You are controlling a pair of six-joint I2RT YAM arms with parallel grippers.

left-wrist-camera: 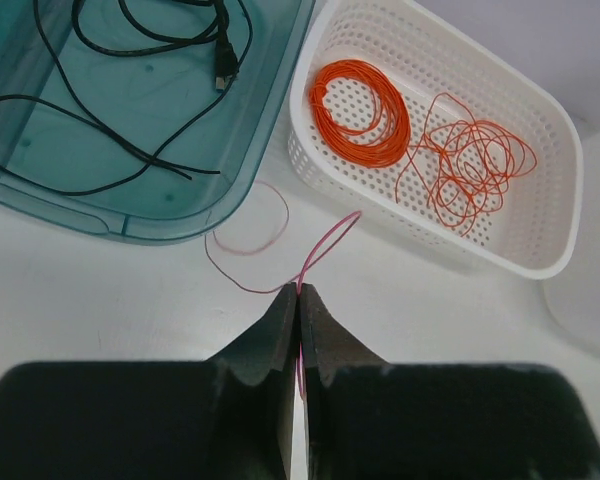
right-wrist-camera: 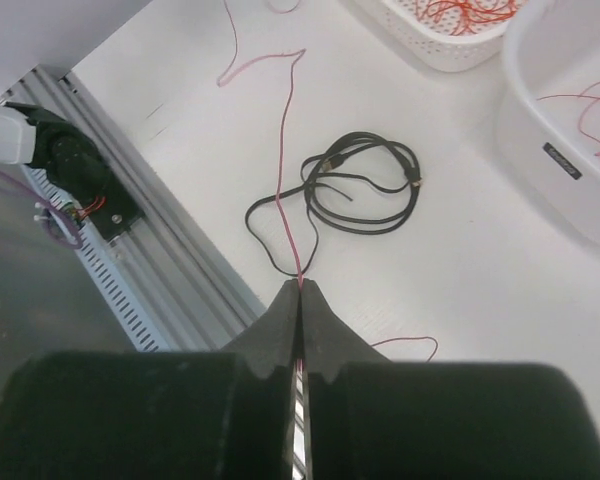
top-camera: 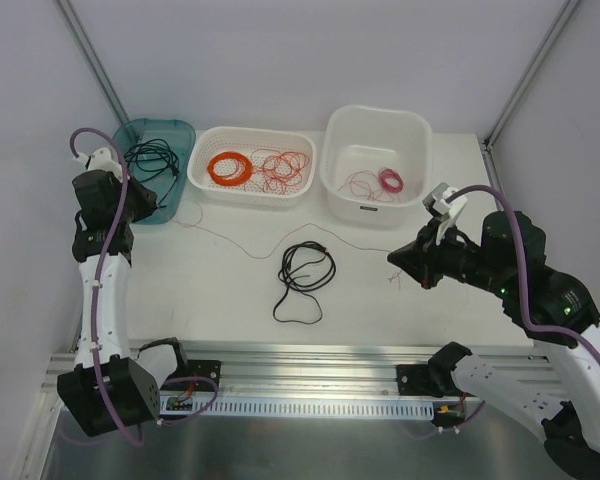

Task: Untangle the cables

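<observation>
Matte wedge-shaped jaws pinch thin pink wire (left-wrist-camera: 329,243).

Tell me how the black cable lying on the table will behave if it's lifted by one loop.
Probably floppy: the black cable lies in loose uneven loops, so it should sag and unwind. Likely light, being thin. The pink wire passes close by it, so lifting may snag that.
</observation>
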